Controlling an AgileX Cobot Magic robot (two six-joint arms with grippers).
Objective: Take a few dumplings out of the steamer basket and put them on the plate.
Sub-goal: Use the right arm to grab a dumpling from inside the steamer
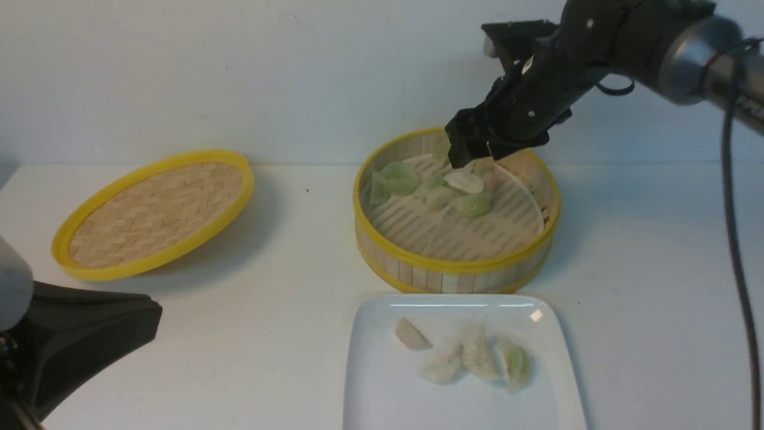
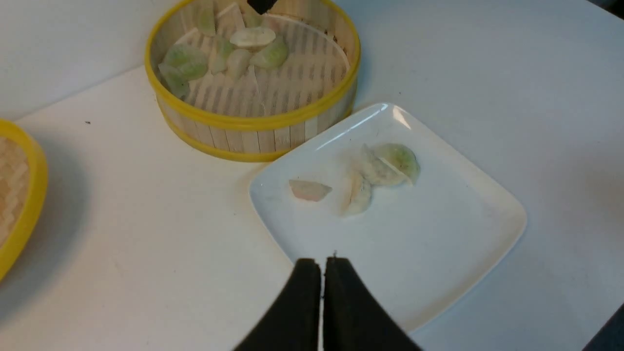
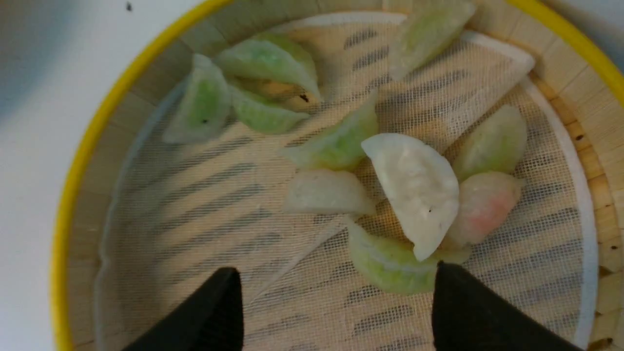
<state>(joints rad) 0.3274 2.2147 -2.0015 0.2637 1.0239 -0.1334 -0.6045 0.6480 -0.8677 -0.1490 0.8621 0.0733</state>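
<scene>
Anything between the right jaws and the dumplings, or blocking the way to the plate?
Nothing visible. The right jaws stand open over the dumplings in the steamer basket; only its near rim lies before the plate.

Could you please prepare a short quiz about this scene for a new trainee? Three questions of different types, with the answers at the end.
1. How many dumplings lie on the plate? A) two B) four C) seven
2. True or false: the right gripper is shut on a dumpling in the steamer basket.
3. Complete: the gripper with its jaws pressed together, holding nothing, is the ____ one.

Key
1. B.
2. False: its jaws stand open over the dumplings in the basket.
3. Left: the left gripper is well to the left of the plate.
</scene>
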